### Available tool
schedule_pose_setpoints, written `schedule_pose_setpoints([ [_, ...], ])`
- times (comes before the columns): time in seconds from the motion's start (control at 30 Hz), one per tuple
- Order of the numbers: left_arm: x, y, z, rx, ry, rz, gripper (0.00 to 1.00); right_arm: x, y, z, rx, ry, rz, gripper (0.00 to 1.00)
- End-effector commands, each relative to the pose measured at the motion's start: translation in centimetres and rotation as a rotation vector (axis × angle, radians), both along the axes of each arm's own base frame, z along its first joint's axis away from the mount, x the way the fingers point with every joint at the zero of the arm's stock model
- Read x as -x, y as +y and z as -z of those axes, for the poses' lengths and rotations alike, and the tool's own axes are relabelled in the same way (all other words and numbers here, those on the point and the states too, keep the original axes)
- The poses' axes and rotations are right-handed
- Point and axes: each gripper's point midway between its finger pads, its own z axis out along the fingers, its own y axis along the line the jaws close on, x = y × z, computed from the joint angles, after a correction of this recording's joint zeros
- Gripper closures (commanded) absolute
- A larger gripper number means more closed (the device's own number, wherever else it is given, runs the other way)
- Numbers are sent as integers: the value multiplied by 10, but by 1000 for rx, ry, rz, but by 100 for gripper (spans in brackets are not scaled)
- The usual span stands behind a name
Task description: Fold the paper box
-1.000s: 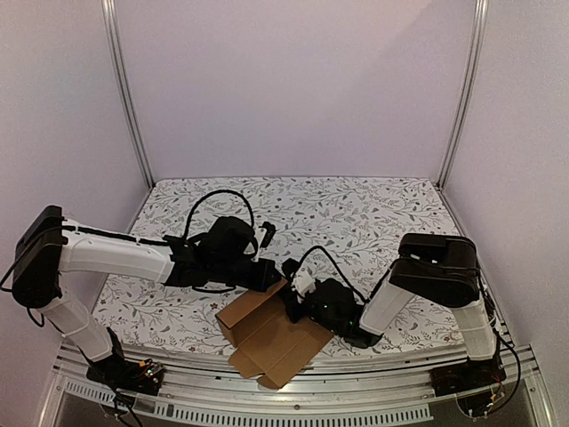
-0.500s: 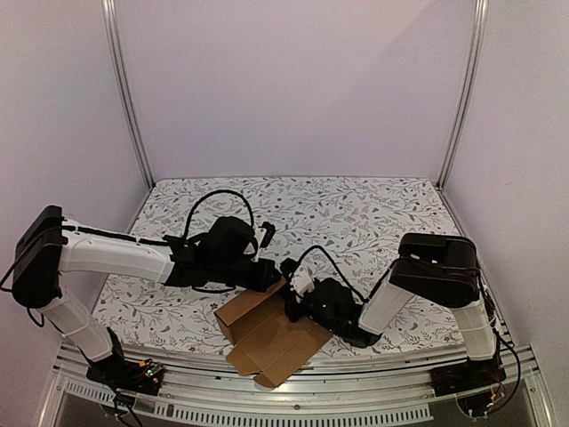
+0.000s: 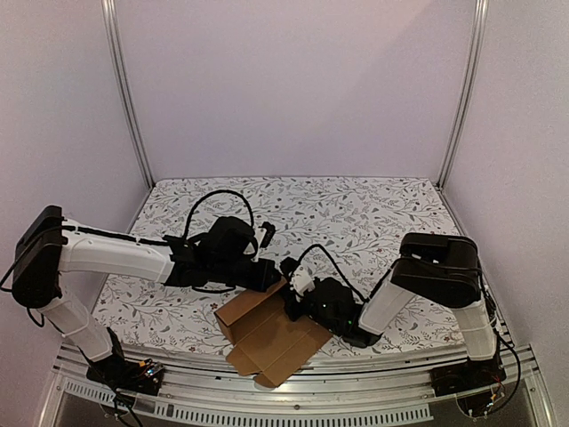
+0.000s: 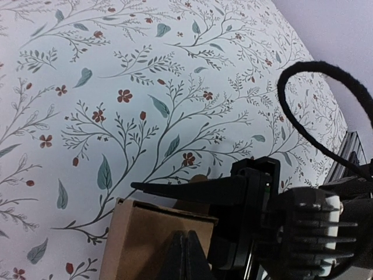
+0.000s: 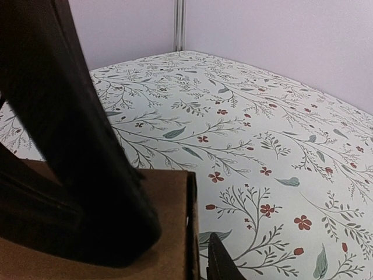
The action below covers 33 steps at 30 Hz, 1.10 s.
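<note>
The paper box (image 3: 267,342) is a plain brown cardboard sheet, partly folded, lying near the table's front edge between the two arms. My left gripper (image 3: 271,277) is at its far raised wall. In the left wrist view its tips (image 4: 186,256) are shut together in front of that wall (image 4: 151,233). My right gripper (image 3: 290,301) meets the same wall from the right. One of its fingers (image 4: 192,189) reaches along the wall's far side. In the right wrist view the right gripper (image 5: 192,256) straddles the wall edge (image 5: 190,216), with a small gap at the outer fingertip (image 5: 220,262).
A floral tablecloth (image 3: 373,222) covers the table. Metal frame posts (image 3: 124,89) and white walls close in the back and sides. A black cable loop (image 4: 326,116) hangs at the right of the left wrist view. The front rail (image 3: 293,405) runs just below the box.
The cardboard sheet has slid slightly to the left near the front edge. Both arms stay almost where they were at the raised wall.
</note>
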Motion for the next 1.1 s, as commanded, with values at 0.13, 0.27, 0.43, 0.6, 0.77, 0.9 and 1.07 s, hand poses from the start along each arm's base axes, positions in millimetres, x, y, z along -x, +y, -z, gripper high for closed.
schedule_pose_setpoints([
  [0.13,6,9,9,-44,27,-1,100,-2,-2,-33,-59,-51,23,78],
  [0.27,6,9,8,-43,27,-2,100,-2,0,-31,-57,-49,24,82],
  [0.43,6,10,8,-45,27,-2,100,-1,2,-25,-50,-39,12,100],
  [0.6,6,10,8,-45,25,-4,100,0,3,-25,-50,-39,8,100],
  [0.77,5,12,7,-48,22,-8,100,4,3,-23,-36,-36,-4,71],
  [0.9,5,12,7,-49,18,-9,100,10,-4,-20,-13,-26,-10,58],
  [1.07,5,13,-1,-38,7,-8,100,20,-13,-15,42,26,-34,48],
])
